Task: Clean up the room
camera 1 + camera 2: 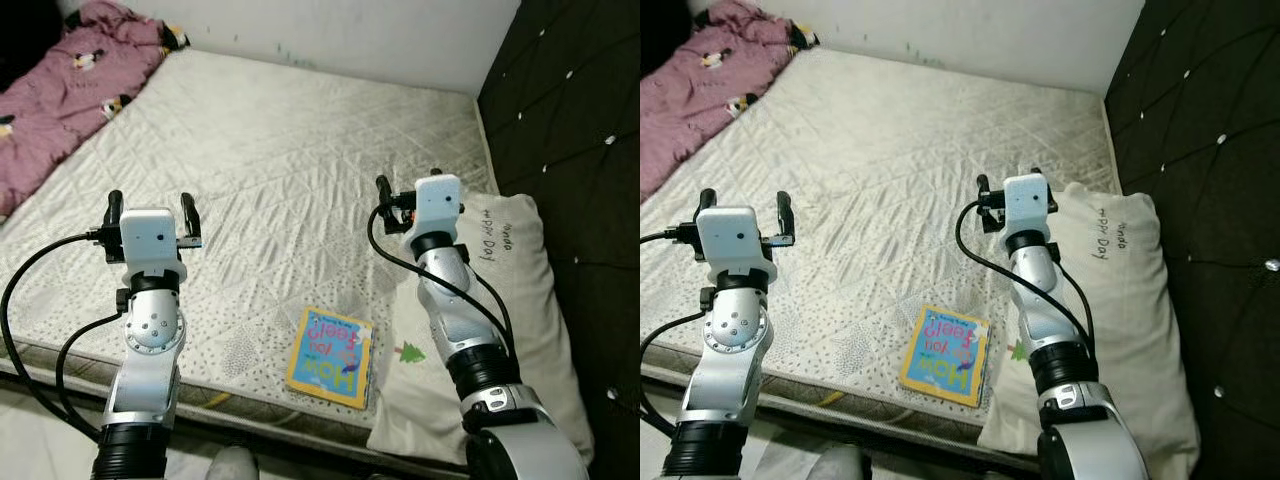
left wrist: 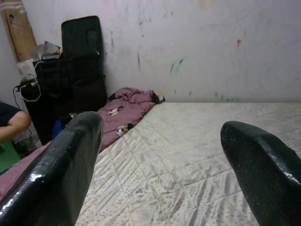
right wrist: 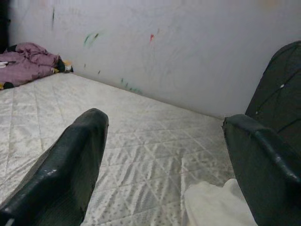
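Both jaws stand spread and hold nothing: the left gripper (image 1: 150, 212) hovers over the near left part of the mattress (image 1: 300, 160), and the right gripper (image 1: 408, 196) hovers beside the pillow (image 1: 520, 300), each pointing toward the far wall (image 2: 197, 47).

One book (image 1: 331, 356), yellow-edged with a blue cover, lies flat on the near edge of the mattress, between the two arms and just beside the pillow's near corner. It looks like the next item to tidy, so the step in hand seems to be the approach, before any grasp. Neither gripper is near it yet; both are held above and beyond it.

The next move calls for lowering one gripper, probably the right since it is nearer, and turning it downward to meet the book. A flat book on soft bedding gives little edge to pinch, so the fingers would need to catch its side or slide under the corner.

Counted: one book, one pillow, one pink blanket (image 1: 60, 90) bunched at the far left corner, two grippers. A person's arm (image 2: 11, 125) shows beside the bed in the left wrist view.
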Robot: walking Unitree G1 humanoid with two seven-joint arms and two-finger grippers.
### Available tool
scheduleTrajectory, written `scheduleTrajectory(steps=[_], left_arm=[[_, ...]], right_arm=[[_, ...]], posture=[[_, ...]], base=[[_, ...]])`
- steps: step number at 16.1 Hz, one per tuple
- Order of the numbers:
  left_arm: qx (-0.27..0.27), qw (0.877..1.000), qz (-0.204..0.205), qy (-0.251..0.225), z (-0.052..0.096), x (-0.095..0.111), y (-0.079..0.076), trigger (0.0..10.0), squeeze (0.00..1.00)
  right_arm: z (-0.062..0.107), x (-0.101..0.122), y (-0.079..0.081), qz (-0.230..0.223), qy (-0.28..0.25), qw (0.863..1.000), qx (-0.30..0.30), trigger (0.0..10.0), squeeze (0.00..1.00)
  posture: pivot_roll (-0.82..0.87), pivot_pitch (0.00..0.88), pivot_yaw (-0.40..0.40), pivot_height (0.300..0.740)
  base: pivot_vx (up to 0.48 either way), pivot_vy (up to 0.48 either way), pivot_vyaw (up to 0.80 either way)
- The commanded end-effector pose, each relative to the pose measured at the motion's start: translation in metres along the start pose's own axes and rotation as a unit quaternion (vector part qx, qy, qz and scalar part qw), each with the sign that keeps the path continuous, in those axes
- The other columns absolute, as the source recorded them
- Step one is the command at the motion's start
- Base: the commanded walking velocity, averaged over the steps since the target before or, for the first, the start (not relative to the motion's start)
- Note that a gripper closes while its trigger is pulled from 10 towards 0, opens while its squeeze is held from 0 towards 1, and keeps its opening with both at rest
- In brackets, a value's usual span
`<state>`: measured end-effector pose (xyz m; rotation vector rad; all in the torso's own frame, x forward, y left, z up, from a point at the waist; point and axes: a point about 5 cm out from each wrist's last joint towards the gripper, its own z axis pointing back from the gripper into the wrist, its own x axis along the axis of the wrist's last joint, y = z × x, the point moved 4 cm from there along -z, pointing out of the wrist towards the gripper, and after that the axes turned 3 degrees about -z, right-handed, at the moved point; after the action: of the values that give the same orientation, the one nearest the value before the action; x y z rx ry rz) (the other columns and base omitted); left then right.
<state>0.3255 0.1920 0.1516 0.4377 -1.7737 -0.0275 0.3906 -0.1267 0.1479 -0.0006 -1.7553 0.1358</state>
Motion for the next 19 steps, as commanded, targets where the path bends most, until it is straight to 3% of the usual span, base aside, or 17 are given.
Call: scheduleTrajectory(steps=[1, 4, 10, 12, 16, 19], left_arm=[[-0.010, 1.000, 0.009, 0.002, 0.000, 0.000, -0.005, 10.0, 0.00], [-0.011, 1.000, 0.019, 0.006, -0.001, -0.001, -0.005, 10.0, 0.00], [-0.017, 0.998, 0.062, 0.012, -0.002, -0.001, -0.007, 10.0, 0.00], [-0.026, 0.995, 0.091, 0.028, 0.002, -0.004, -0.009, 10.0, 0.00], [-0.044, 0.993, 0.100, 0.034, 0.012, -0.004, -0.017, 10.0, 0.00], [-0.078, 0.987, 0.121, 0.076, 0.022, -0.021, -0.022, 10.0, 0.00]], right_arm=[[0.000, -0.001, -0.005, 0.003, 0.001, 1.000, -0.004, 10.0, 0.00], [-0.001, -0.001, -0.004, -0.001, 0.002, 1.000, -0.003, 10.0, 0.00], [0.000, -0.002, 0.000, -0.008, 0.005, 1.000, 0.007, 10.0, 0.00], [0.005, -0.007, 0.002, -0.009, 0.011, 1.000, 0.016, 10.0, 0.00], [0.013, -0.015, 0.001, 0.007, 0.021, 1.000, 0.016, 10.0, 0.00], [0.016, -0.023, 0.002, -0.006, 0.037, 0.999, 0.010, 10.0, 0.00]], posture=[[0.11, 0.000, -0.041, 0.740], [0.11, 0.000, -0.042, 0.740], [0.11, 0.000, -0.045, 0.740], [0.10, 0.000, -0.046, 0.740], [0.10, 0.000, -0.038, 0.740], [0.11, 0.000, -0.032, 0.740]], base=[[0.000, 0.000, 0.00], [0.000, 0.000, 0.00], [0.000, 0.000, -0.60], [0.000, 0.000, 0.00], [0.000, 0.000, 0.00], [0.000, 0.000, 0.00]])
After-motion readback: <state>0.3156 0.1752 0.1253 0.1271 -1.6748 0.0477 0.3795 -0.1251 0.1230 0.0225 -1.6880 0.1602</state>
